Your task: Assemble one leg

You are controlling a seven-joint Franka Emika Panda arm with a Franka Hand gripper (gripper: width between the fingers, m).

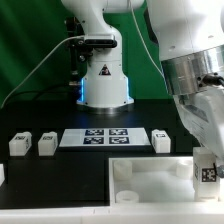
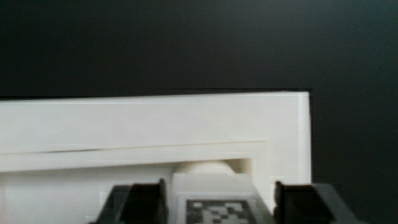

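My gripper (image 1: 207,170) is at the exterior view's right, over the right near corner of the large flat white square piece (image 1: 150,182). It is shut on one leg (image 1: 208,172), a small white block with a marker tag, held upright in its socket at that corner. In the wrist view the leg (image 2: 215,195) sits between my dark fingers (image 2: 135,205), tag facing the camera, with the white piece (image 2: 143,125) behind it and a round socket partly hidden behind the leg. Three other legs lie on the black table: two on the left (image 1: 20,143) (image 1: 47,144) and one near the right (image 1: 161,140).
The marker board (image 1: 97,138) lies between the loose legs, beyond the white piece. The arm's white base (image 1: 103,82) stands at the back centre with cables running off to the left. The white piece's raised rim (image 1: 122,168) lies close to the held leg.
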